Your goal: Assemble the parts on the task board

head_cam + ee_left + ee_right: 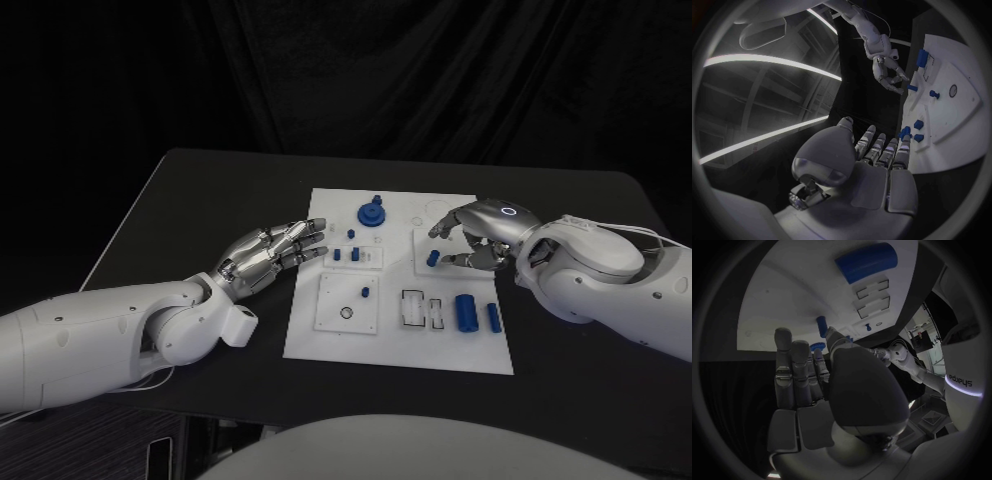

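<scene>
The white task board (pixel 397 335) lies mid-table. On it are a round blue gear piece (pixel 372 213), small blue pegs (pixel 346 254), a short peg (pixel 365 292), a thick blue cylinder (pixel 466 311) and a thinner one (pixel 495 318). My right hand (pixel 483 232) hovers over the board's upper right. Its thumb and a fingertip are still apart near a small blue peg (pixel 433 262) (pixel 821 326) (pixel 912 88) on the board, while its other fingers stay extended. My left hand (pixel 271 250) (pixel 876 165) sits at the board's left edge with fingers spread and nothing in it, its fingertips close to the small pegs (pixel 917 131).
A black ring (pixel 346 313) and rectangular slots (pixel 415 307) mark the board's lower half. Black table (pixel 202 200) surrounds the board, with bare room behind it and on both sides past the arms.
</scene>
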Available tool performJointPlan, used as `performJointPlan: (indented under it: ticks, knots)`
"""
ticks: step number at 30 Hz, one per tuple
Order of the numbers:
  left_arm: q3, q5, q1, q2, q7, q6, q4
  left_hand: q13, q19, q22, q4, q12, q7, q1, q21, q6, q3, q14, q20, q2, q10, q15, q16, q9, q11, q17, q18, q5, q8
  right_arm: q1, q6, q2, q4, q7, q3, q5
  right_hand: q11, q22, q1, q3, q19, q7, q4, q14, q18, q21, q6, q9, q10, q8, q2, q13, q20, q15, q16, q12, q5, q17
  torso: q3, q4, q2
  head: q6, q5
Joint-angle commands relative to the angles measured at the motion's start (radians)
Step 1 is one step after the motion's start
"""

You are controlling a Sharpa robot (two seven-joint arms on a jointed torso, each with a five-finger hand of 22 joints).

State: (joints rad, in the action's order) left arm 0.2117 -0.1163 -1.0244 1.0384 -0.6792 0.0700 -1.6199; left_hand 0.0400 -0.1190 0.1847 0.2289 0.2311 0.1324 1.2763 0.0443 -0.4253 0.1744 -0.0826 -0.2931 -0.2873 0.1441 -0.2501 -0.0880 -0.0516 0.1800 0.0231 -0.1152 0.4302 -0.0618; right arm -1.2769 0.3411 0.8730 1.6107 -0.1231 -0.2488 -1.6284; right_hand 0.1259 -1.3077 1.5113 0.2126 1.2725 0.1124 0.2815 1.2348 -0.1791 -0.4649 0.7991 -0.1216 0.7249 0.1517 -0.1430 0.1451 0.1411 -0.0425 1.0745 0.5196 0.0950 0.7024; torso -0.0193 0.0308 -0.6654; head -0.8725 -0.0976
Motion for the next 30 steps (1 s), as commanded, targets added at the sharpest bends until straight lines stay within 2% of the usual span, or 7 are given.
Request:
performJointPlan:
  ticks: [1,4,10,18,22,26,30]
  knots:
    - [-0.001,0.005,0.001,-0.004,-0.126,0.004,-0.002,0.000,-0.005,0.000,-0.003,0.000,-0.001,0.011,0.005,0.005,-0.004,0.002,0.001,-0.001,0.003,-0.005,-0.004,0.000,0.003,0.001,0.012,0.004,-0.001,0.009,0.011,-0.008,-0.009,-0.006,0.000,0.017,-0.003,-0.042,-0.010,0.000,0.011,0.008,0.005,0.008,0.015,-0.009,0.029,-0.001,0.022,0.007,0.001,-0.001,-0.001,0.002,0.001,0.002,-0.005,0.005,0.0015,-0.0004,-0.001,0.000,-0.001]
    - [-0.001,0.004,0.001,-0.005,-0.126,0.005,-0.001,0.000,-0.006,0.001,-0.003,0.001,0.001,0.012,0.005,0.005,-0.005,0.002,0.000,-0.001,0.003,-0.005,-0.004,0.000,0.004,0.001,0.012,0.005,-0.001,0.014,0.021,-0.016,-0.017,0.009,0.000,0.029,-0.008,-0.049,-0.001,0.007,0.026,0.028,0.001,0.025,0.018,-0.037,0.071,-0.007,0.059,0.022,0.009,-0.001,-0.004,0.006,0.015,0.008,0.007,0.028,0.0008,0.0015,-0.001,0.000,0.001]
    - [-0.001,0.004,0.001,-0.008,-0.124,0.006,0.001,0.000,-0.006,0.001,-0.003,0.001,0.001,0.012,0.005,0.005,-0.005,0.002,0.000,-0.001,0.003,-0.005,-0.004,0.000,0.004,0.001,0.012,0.005,-0.001,0.024,0.029,-0.036,-0.039,0.026,0.001,0.039,-0.012,-0.051,0.014,0.015,0.033,0.032,-0.004,0.032,0.020,-0.044,0.078,-0.006,0.082,0.017,0.010,-0.004,-0.009,0.011,0.018,0.002,0.025,0.034,0.0012,-0.0020,-0.002,0.000,-0.001]
    - [-0.001,0.004,0.001,-0.011,-0.119,0.010,0.004,0.000,-0.006,0.001,-0.004,0.002,0.005,0.013,0.005,0.003,-0.008,0.002,0.000,-0.003,0.005,-0.005,-0.005,0.000,0.007,0.001,0.012,0.005,-0.002,0.037,0.030,-0.059,-0.063,0.037,0.001,0.042,-0.017,-0.053,0.062,0.055,0.037,0.046,-0.018,0.034,0.021,-0.046,0.114,-0.012,0.133,0.022,0.016,-0.021,-0.016,0.018,0.012,-0.027,0.082,0.034,0.0003,0.0003,-0.001,0.000,-0.001]
    - [-0.001,0.004,0.001,-0.012,-0.117,0.012,0.006,0.000,-0.006,0.001,-0.004,0.002,0.005,0.013,0.005,0.003,-0.008,0.002,0.000,-0.003,0.005,-0.005,-0.005,0.000,0.007,0.001,0.012,0.005,-0.002,0.040,0.032,-0.065,-0.069,0.041,0.001,0.043,-0.025,-0.057,0.087,0.083,0.041,0.045,-0.030,0.038,0.022,-0.060,0.160,-0.028,0.182,0.041,0.019,-0.028,-0.023,0.025,0.014,-0.040,0.100,0.040,0.0009,-0.0007,-0.001,0.000,-0.001]
    - [-0.001,0.004,0.001,-0.014,-0.114,0.015,0.008,0.000,-0.008,0.001,-0.007,0.004,0.020,0.016,0.006,-0.011,-0.018,0.001,0.000,-0.003,0.007,-0.006,-0.006,-0.002,0.007,0.002,0.012,0.008,-0.006,0.042,0.037,-0.066,-0.071,0.046,0.001,0.043,-0.029,-0.058,0.093,0.094,0.043,0.044,-0.035,0.041,0.023,-0.069,0.174,-0.036,0.208,0.046,0.019,-0.031,-0.026,0.028,0.014,-0.048,0.108,0.043,0.0010,0.0016,-0.001,0.000,0.003]
    - [-0.001,0.004,0.001,-0.017,-0.112,0.018,0.011,0.001,-0.008,0.000,-0.009,0.008,0.028,0.018,0.006,-0.021,-0.023,0.000,0.000,-0.003,0.011,-0.006,-0.006,-0.003,0.007,0.002,0.012,0.009,-0.010,0.042,0.046,-0.065,-0.065,0.048,0.001,0.043,-0.042,-0.061,0.096,0.109,0.047,0.032,-0.043,0.048,0.024,-0.087,0.207,-0.053,0.268,0.059,0.019,-0.033,-0.034,0.038,0.014,-0.060,0.104,0.048,0.0009,0.0008,-0.001,0.000,0.008]
